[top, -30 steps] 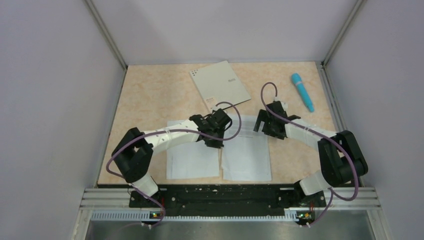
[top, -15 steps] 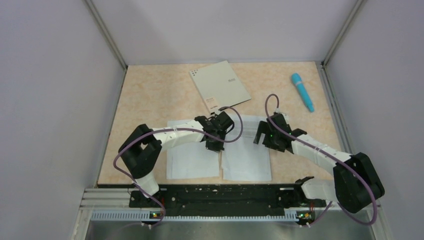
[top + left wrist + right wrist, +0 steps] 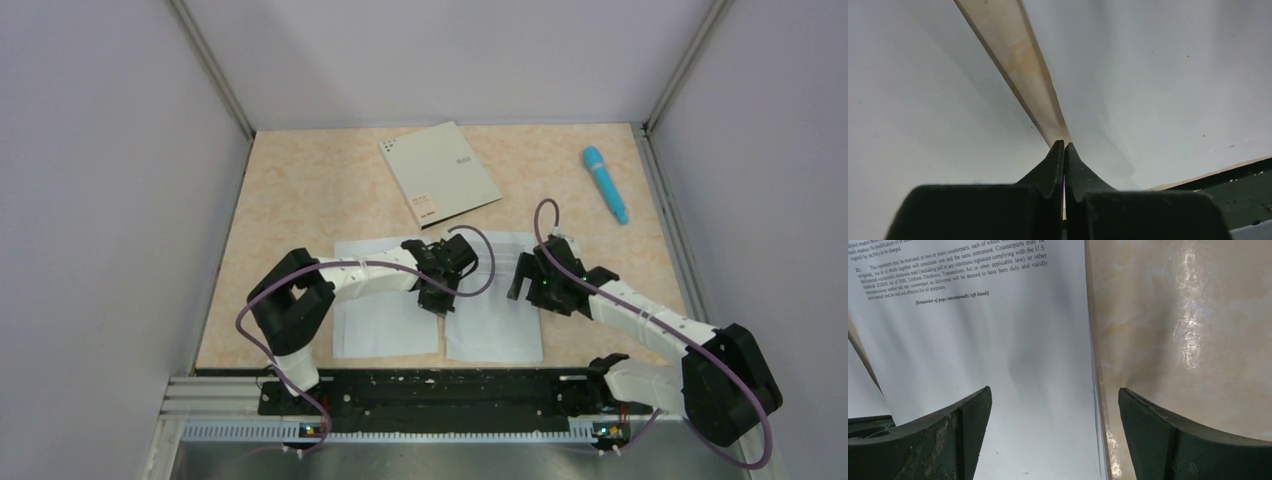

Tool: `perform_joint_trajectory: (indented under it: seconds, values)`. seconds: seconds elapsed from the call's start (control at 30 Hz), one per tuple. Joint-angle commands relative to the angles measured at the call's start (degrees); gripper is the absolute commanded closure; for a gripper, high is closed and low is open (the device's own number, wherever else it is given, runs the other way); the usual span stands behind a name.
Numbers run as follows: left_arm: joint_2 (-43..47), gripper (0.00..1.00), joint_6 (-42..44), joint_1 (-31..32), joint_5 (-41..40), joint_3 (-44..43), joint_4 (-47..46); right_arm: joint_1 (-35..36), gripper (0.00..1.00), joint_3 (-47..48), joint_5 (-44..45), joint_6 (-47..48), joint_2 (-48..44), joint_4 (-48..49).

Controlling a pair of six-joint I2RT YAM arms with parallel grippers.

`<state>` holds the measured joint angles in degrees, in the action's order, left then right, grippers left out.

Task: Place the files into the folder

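Note:
Two white files lie side by side on the table, the left sheet point(image 3: 385, 315) and the right sheet point(image 3: 495, 310). The grey folder point(image 3: 440, 180) lies closed behind them. My left gripper point(image 3: 436, 296) is shut, its tips point(image 3: 1064, 144) down at the narrow strip of table between the two sheets; whether a sheet edge is pinched I cannot tell. My right gripper point(image 3: 524, 277) is open and low over the right sheet point(image 3: 998, 340), which carries printed text. That sheet's right edge runs between its fingers point(image 3: 1054, 388).
A blue pen-like tube point(image 3: 606, 183) lies at the back right of the beige table point(image 3: 300, 190). Grey walls close in the left, right and back. A black rail point(image 3: 440, 390) runs along the near edge.
My left gripper has closed and slid a little nearer along the gap between the sheets. My right gripper, still open, has moved down and nearer over the right sheet's edge.

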<state>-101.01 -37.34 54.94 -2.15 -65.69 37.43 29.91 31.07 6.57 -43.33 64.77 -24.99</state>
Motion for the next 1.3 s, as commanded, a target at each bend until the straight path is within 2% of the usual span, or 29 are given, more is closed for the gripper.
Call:
perform_joint_trajectory:
  seconds: [0.0,0.2,0.3,0.43,0.53,0.67,0.8,0.9,0.97,1.0,1.07,1.27]
  values:
    - [0.3,1.00,-0.4,1.3,0.7,-2.0,0.4,1.6,0.05,-0.2,0.6,-1.1,-1.7,-1.1]
    - [0.8,1.00,-1.1,2.5,0.7,-1.7,1.0,3.6,0.05,-0.1,1.7,-2.0,-1.4,-1.7]
    - [2.8,1.00,-0.6,2.2,-3.2,-2.3,3.6,3.7,0.05,1.7,5.3,-0.9,-1.5,-3.6]
    - [7.0,0.95,1.8,1.6,-7.4,-4.1,8.4,3.7,0.04,8.1,10.5,3.0,0.0,-4.8]
    - [9.8,0.95,3.0,2.0,-3.7,-3.6,9.1,3.6,0.05,14.7,11.7,6.6,6.3,-1.4]
    - [12.9,1.00,2.3,5.4,1.7,1.8,5.0,3.6,0.09,24.3,11.9,11.3,17.6,2.6]
    - [14.8,1.00,1.4,11.0,6.3,7.0,-1.8,1.7,0.26,29.8,10.6,16.1,26.1,7.0]
    - [15.9,1.00,1.4,13.7,8.4,10.0,-8.6,-0.8,0.50,31.8,9.3,17.6,30.0,9.7]
    - [15.2,1.00,2.0,14.8,9.6,11.1,-12.3,-2.0,0.68,33.2,9.4,18.0,32.3,10.3]
    - [14.4,1.00,2.5,15.2,10.3,11.4,-14.0,-2.5,0.73,33.6,9.6,18.2,33.2,10.9]
    - [12.2,1.00,3.4,16.0,11.3,11.1,-16.3,-3.3,0.77,34.6,9.7,18.5,35.0,11.7]
    - [7.3,1.00,5.6,18.5,12.9,9.6,-18.2,-5.1,0.79,36.2,9.6,19.9,38.3,14.9]
